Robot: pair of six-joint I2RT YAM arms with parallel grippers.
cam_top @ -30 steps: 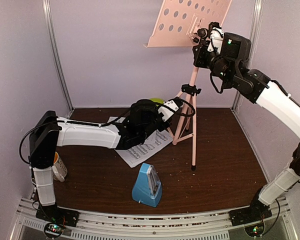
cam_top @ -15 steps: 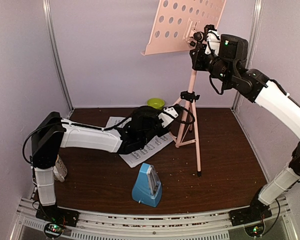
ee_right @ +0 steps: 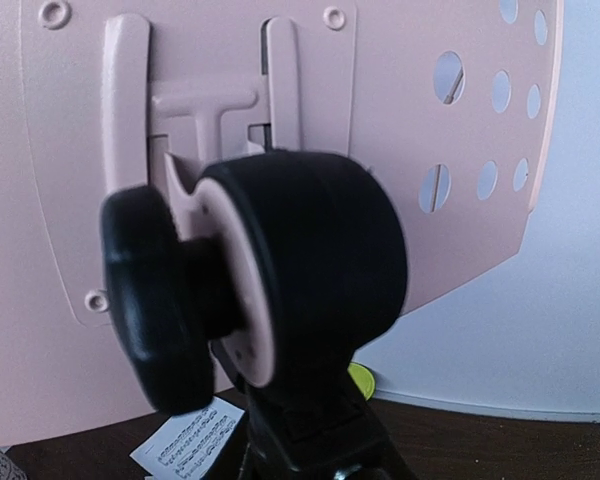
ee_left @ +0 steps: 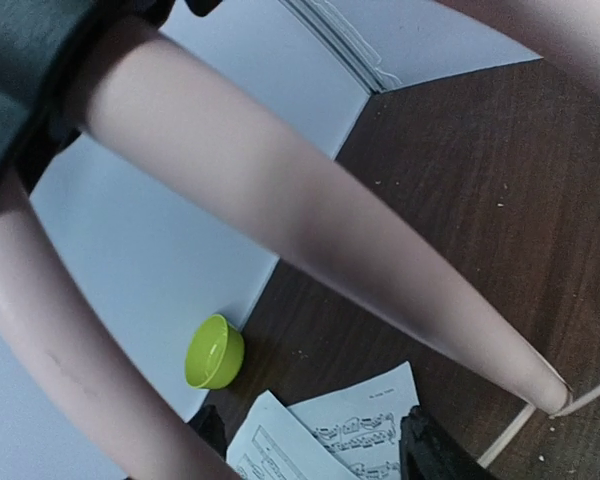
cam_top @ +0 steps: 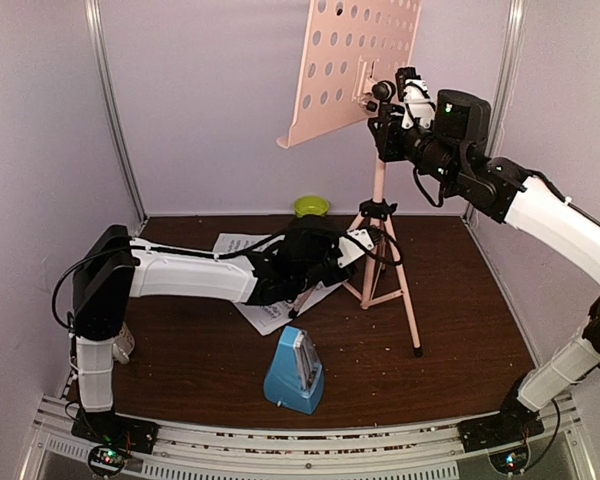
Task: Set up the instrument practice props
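Two arms tend the music stand (cam_top: 350, 70), upright toward the table's (cam_top: 460, 330) back. Right gripper (cam_top: 388, 98) at its top knob (ee_right: 280, 270), left gripper (cam_top: 362, 246) low among the legs (cam_top: 405, 300); right jaws gripping, left jaws opening. Steady the top until all feet sit flat.

left arm (cam_top: 190, 275) lies low and nearly level, reaching to the legs of the pink music stand (cam_top: 350, 60); left tool (cam_top: 358, 243) sits beside them, jaws opening. right arm (cam_top: 550, 215) rises high, right tool (cam_top: 382, 98) clamped on the stand's top joint.
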